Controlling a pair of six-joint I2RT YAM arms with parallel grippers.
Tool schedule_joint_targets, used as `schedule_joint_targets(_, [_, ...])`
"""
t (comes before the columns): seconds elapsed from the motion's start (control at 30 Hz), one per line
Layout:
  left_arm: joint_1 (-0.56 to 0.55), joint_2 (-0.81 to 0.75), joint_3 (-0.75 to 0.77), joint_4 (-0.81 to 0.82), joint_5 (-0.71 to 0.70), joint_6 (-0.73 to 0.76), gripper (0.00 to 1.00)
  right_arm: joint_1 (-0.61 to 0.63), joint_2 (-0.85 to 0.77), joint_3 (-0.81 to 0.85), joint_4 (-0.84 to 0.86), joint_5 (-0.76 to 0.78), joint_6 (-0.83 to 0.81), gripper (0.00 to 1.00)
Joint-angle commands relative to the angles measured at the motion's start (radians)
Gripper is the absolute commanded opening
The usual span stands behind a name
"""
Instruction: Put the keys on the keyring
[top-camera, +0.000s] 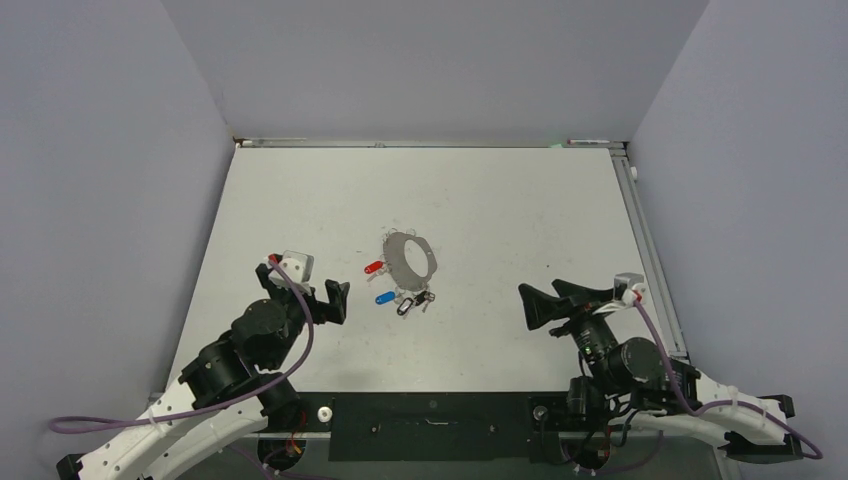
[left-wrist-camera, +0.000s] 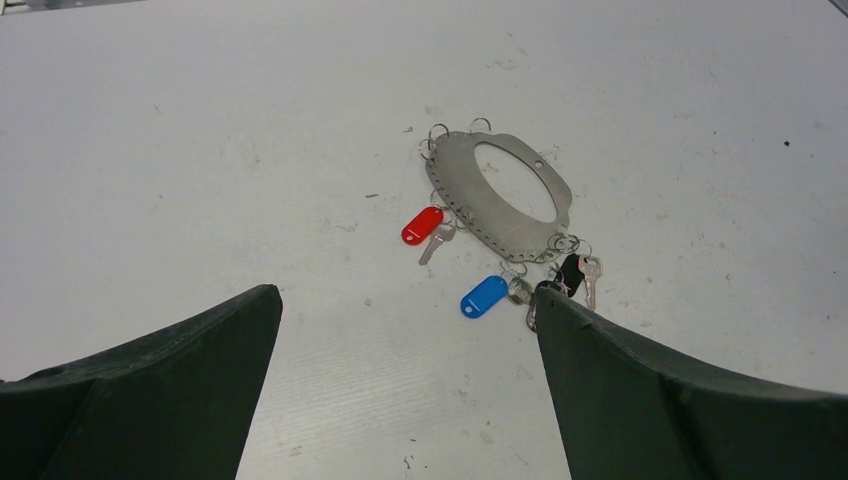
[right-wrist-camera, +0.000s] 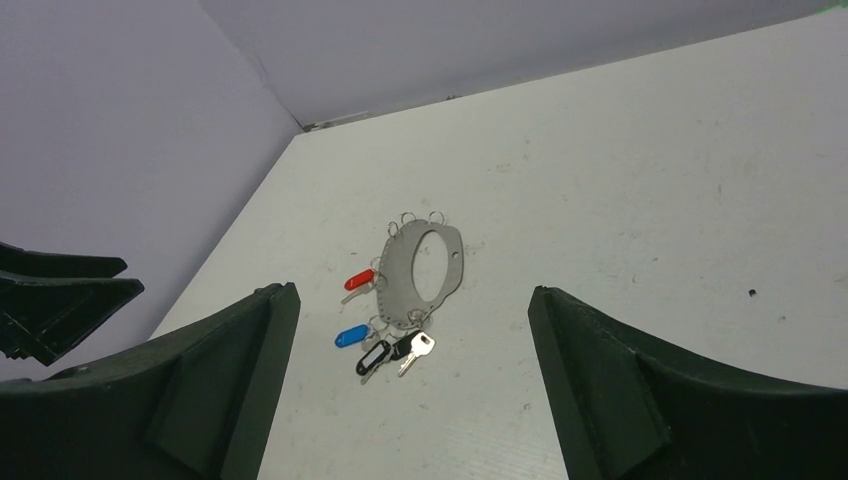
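From where I stand, the white table (top-camera: 520, 200) holds just one small cluster, a little left of its middle. Both arms sit back at the near edge. The left gripper (top-camera: 338, 302) is near the cluster on its left, the right gripper (top-camera: 527, 305) is well apart on the right, and each has its fingers spread wide and holds nothing.

The keyring (left-wrist-camera: 462, 190) lies flat on the table. It is a thin silvery oval with a big opening and little wire loops along its rim. I'd judge it stiff and light, so it would likely skate across the table if nudged. Being so flat, its outer edge gives little to pinch. The rim beside the opening, on the far side clear of the tags, looks the better hold for steadying it.

The keys (left-wrist-camera: 582, 272) sit just off the keyring's near end, a tiny bunch of a dark oval piece with a couple of silvery blades. I cannot tell whether they are already hooked to a loop. They look hard, slick and almost weightless, so they could easily squirt out of a pinch. The dark piece is the thickest part, and I'd grip across that.

A blue tag (left-wrist-camera: 484, 296) lies just left of the keys, and a red tag (left-wrist-camera: 422, 225) lies farther left along the rim.
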Motion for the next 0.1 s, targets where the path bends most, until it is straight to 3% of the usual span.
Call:
schedule_joint_targets(0.0, [0.003, -0.010, 0.004, 0.036, 0.013, 0.014, 0.96, 0.002, 0.043, 0.067, -0.024, 0.056, 0.020, 0.89])
schedule_joint_targets(0.07, [0.002, -0.011, 0.004, 0.036, 0.014, 0.016, 0.96, 0.001, 0.060, 0.077, -0.053, 0.103, 0.059, 0.93])
